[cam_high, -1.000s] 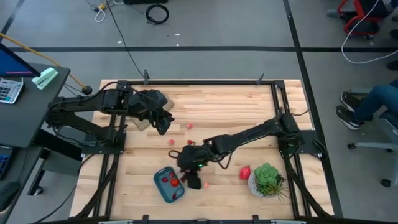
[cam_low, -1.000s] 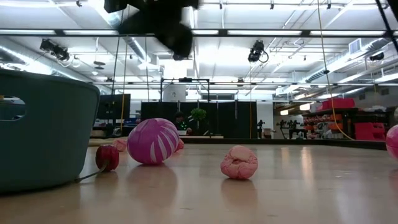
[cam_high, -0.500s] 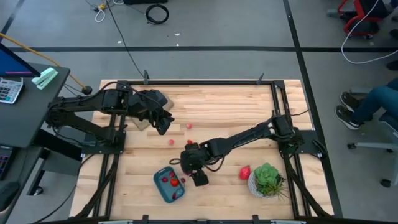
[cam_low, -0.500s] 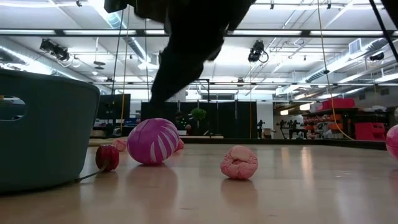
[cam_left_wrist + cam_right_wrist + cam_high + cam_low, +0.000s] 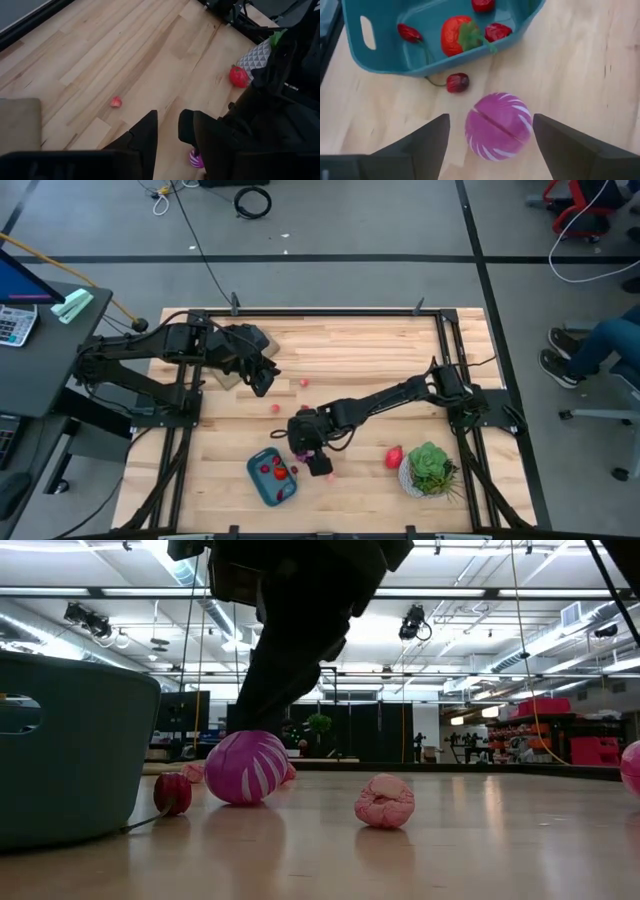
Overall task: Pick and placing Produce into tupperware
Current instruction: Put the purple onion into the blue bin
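Observation:
The teal tupperware (image 5: 272, 477) (image 5: 445, 35) sits near the table's front edge and holds a strawberry (image 5: 457, 37) and small red pieces. My right gripper (image 5: 491, 119) (image 5: 302, 446) is open, pointing down just right of it. Its fingers stand on either side of the magenta-purple ball (image 5: 499, 126) (image 5: 247, 767), which rests on the table, with narrow gaps showing. A cherry (image 5: 457, 82) (image 5: 172, 792) lies against the tupperware's wall. A pale pink piece (image 5: 385, 800) lies further right. My left gripper (image 5: 167, 131) (image 5: 262, 378) hovers open over the far-left part of the table.
Two small red pieces (image 5: 303, 381) (image 5: 276, 408) lie mid-table, and a larger red one (image 5: 394, 457) lies beside the green plant in its white pot (image 5: 430, 468) at the front right. A tan flat piece (image 5: 17, 122) sits under my left arm. A seated person's legs (image 5: 600, 350) are off the right edge.
My right gripper has come down and slightly toward the table's right, from high above to just over the magenta-purple ball. Its fingers now straddle the ball. The ball, the cherry and the pale pink piece have stayed put.

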